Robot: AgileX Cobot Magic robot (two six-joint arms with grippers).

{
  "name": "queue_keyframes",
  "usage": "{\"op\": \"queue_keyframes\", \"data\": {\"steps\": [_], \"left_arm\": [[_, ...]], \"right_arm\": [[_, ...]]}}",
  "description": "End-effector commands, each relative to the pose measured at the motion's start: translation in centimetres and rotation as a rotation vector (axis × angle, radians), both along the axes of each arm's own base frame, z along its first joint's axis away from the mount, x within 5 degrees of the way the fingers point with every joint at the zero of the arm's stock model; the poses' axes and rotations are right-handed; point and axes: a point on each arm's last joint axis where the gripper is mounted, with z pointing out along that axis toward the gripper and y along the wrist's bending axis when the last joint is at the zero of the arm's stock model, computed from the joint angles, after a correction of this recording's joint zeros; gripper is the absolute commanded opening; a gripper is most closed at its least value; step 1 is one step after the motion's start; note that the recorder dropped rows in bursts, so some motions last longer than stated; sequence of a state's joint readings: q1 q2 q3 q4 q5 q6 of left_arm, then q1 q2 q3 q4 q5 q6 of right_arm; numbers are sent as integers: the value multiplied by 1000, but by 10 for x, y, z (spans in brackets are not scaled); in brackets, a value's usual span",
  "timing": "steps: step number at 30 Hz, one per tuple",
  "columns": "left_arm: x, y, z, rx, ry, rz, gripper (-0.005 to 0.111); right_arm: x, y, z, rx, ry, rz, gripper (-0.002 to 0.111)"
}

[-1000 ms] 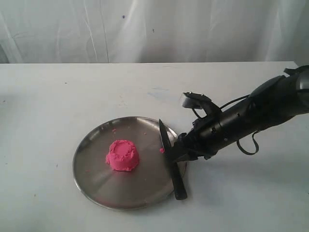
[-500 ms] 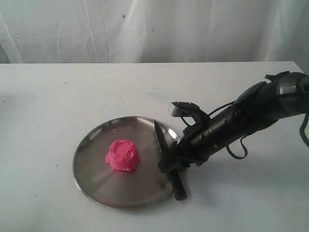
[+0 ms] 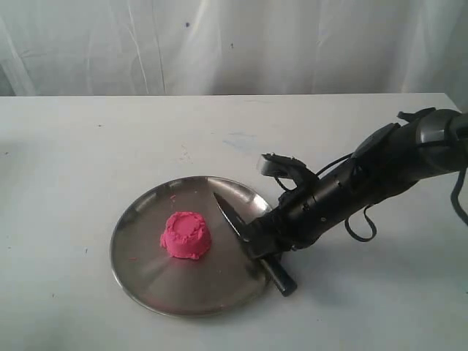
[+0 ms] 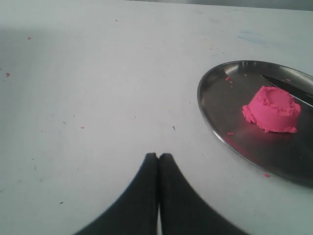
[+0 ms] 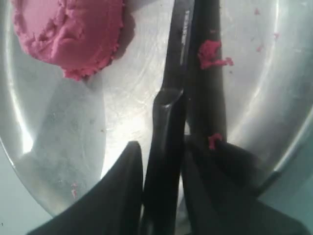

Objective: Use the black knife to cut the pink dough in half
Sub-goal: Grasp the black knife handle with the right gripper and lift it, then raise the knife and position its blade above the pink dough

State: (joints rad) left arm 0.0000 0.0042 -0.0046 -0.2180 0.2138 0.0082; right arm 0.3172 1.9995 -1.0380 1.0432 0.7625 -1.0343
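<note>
Evidently the right gripper (image 5: 164, 171) clamps the black knife (image 3: 248, 238) by its handle, blade angled toward the pink dough (image 3: 186, 235) on the steel plate (image 3: 139, 278). The left gripper (image 4: 158, 164) rests pinched together, idle.

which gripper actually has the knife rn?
The right gripper: its fingers clamp the black knife by the handle over the steel plate. The left gripper is shut on nothing, over bare table.

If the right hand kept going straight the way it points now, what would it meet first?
Probably the rounded mound of pink dough on the round steel plate. The right hand is shut on the slim black knife, whose tip leads toward it. Depth is unclear, so the blade may pass just beside it.
</note>
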Motion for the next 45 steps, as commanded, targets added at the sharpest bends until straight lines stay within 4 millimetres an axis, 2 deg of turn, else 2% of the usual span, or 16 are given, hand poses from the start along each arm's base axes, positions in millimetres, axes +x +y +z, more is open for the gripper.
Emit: {"op": "queue_keyframes", "data": {"steps": [1, 4, 7, 11, 15, 19, 23, 30, 36, 40, 45], "left_arm": [[0, 0, -1, -16, -2, 1, 0], [0, 0, -1, -16, -2, 1, 0], [0, 0, -1, -16, -2, 1, 0], [0, 0, -1, -16, -2, 1, 0], [0, 0, -1, -16, -2, 1, 0], [0, 0, -1, -16, -2, 1, 0], [0, 0, -1, -16, -2, 1, 0], [0, 0, -1, -16, -2, 1, 0], [0, 0, -1, -16, -2, 1, 0], [0, 0, -1, -16, -2, 1, 0], [0, 0, -1, -16, -2, 1, 0]], "right_arm": [[0, -3, -9, -50, 3, 8, 21], [5, -1, 0, -34, -8, -5, 17], [8, 1, 16, -9, -45, 8, 10], [6, 1, 48, 16, -130, 17, 3], [2, -4, 81, 2, -248, 34, 2], [-13, -3, 114, -32, -349, 88, 2], [-37, 11, 137, -127, -444, 177, 2], [-59, 38, 132, -347, -504, 242, 2], [-71, 56, 128, -371, -531, 291, 2], [-73, 79, 102, -378, -509, 312, 2], [-64, 89, 77, -393, -511, 293, 2]]}}
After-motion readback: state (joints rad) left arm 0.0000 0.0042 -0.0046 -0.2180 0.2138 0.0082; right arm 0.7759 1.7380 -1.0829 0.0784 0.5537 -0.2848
